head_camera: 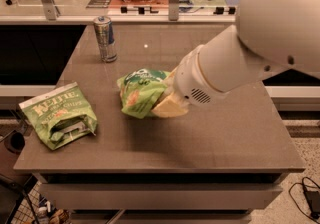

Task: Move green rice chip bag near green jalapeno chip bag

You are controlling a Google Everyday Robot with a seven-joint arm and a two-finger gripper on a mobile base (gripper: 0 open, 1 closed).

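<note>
- Grips the rice bag (140,93) at its 3 o'clock edge, with the pincer (169,107) closed on it; holds it near the centre of the worktop (225,138), seemingly just off the surface.
- Leaves the jalapeno bag (59,115) lying flat and apart, at about 8 o'clock from the rice bag, close to the worktop's left edge.
- Risks a slip: glossy, puffy film pinched at one side only, so likely to slide out or swing during the carry.
- Risks overshooting toward 8 o'clock and shoving the jalapeno bag off the near-left corner, with little worktop beyond it.
- Risks dragging and crumpling the rice bag if carried too low.
- Risks letting go too soon, with the bags well apart, or from too high, with the light bag bouncing away.
- Poses little threat to the can (105,38) at 11 o'clock, well off the likely path.
</note>
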